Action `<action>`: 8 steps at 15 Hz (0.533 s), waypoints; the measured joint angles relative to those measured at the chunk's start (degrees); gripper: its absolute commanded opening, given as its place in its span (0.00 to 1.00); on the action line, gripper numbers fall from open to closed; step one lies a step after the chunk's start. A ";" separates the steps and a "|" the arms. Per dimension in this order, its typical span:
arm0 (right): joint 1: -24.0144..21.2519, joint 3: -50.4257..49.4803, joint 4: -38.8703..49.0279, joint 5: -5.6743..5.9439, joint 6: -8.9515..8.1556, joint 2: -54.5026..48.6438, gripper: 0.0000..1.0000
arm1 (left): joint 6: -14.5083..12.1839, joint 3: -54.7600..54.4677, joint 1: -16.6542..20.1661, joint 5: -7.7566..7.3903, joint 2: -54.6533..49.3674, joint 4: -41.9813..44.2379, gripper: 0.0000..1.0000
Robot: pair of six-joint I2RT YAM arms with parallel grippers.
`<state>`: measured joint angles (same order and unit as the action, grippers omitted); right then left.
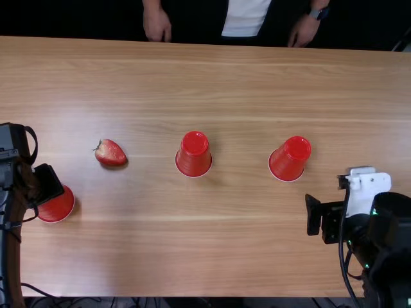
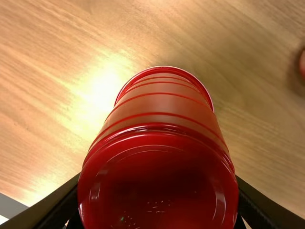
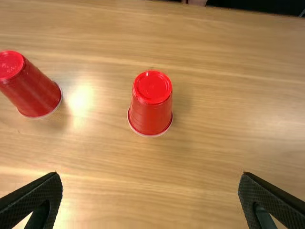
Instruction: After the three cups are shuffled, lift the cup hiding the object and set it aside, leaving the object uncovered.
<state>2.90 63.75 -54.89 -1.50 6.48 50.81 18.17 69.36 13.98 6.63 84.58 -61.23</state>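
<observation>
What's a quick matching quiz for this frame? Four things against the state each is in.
Things:
1. strawberry
2. left cup
3. middle cup
4. right gripper

States:
A. open, holding nothing
B. upside down on the table, untouched
C. lying uncovered
D. held between the left gripper's fingers

Pairs: 1-C, 2-D, 3-B, 4-A
</observation>
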 measured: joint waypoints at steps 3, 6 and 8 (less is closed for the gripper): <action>0.00 0.63 -2.58 0.02 -0.15 2.10 1.00 | 0.02 -3.43 0.00 0.02 0.00 -0.11 0.12; 0.00 1.86 -2.49 0.00 -0.26 2.08 1.00 | 0.04 -4.22 1.42 -0.37 0.00 1.51 1.00; 0.00 1.86 -2.54 -0.02 -0.28 2.08 1.00 | 0.02 -4.20 2.16 -0.46 0.00 1.51 1.00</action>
<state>2.90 65.60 -57.43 -1.52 6.20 52.88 18.20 65.17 16.14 6.17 84.58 -59.72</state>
